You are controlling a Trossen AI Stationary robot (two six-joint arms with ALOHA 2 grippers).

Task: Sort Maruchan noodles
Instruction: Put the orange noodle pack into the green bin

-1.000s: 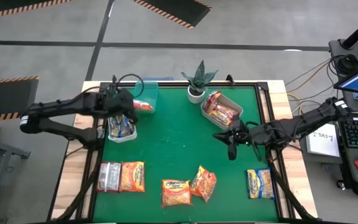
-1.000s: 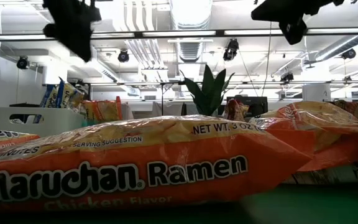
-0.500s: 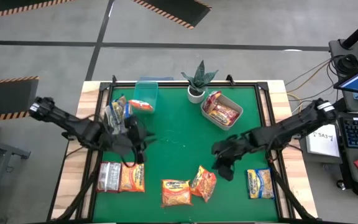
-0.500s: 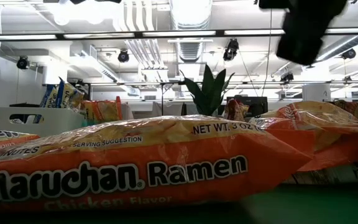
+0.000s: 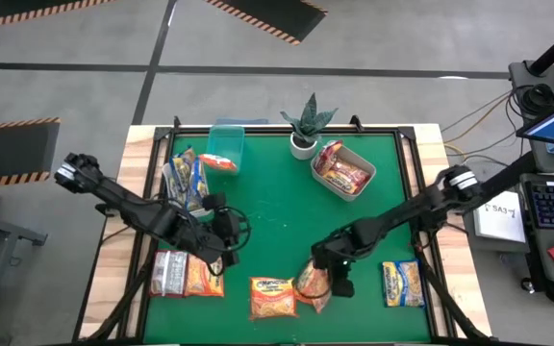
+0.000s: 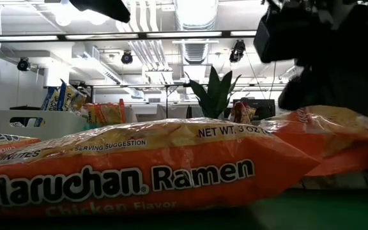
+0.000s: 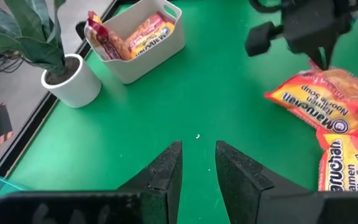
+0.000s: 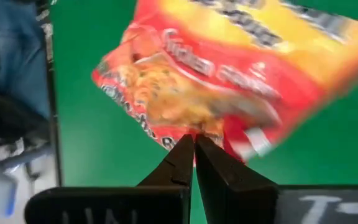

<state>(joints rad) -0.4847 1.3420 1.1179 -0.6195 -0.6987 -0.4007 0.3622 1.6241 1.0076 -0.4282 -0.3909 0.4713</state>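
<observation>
Five Maruchan packets lie flat along the mat's near side: a silvery one (image 5: 168, 272), an orange one (image 5: 205, 272), another orange one (image 5: 272, 296), a red one (image 5: 308, 282) and a yellow-blue one (image 5: 402, 284). More packets stand in the bins at the far side. My left gripper (image 5: 224, 235) (image 7: 197, 155) hovers open over bare mat, just beyond the silvery and orange pair. My right gripper (image 5: 330, 277) (image 8: 193, 144) is shut, low at the red packet (image 8: 229, 68) (image 6: 328, 131). My right gripper's shut fingertips (image 8: 185, 149) meet one edge of the red packet (image 8: 197, 132), coming down at a slant from the table's right. Whether that edge is pinched between them or only touched, I cannot tell. The packet lies on the mat, leaning partly on the orange packet beside it.
A white bin (image 5: 186, 183) holds yellow-blue packets, a clear teal bin (image 5: 224, 149) one orange-red packet, and a grey bin (image 5: 342, 171) (image 7: 135, 37) red ones. A potted plant (image 5: 306, 125) (image 7: 61, 68) stands at the far edge. The mat's middle (image 5: 277, 221) is bare.
My left gripper has left the white bin and moved toward the near edge and slightly right, stopping above the silvery and orange packets. My right gripper has moved from beside the grey bin toward the near edge and left, descending to the red packet.
</observation>
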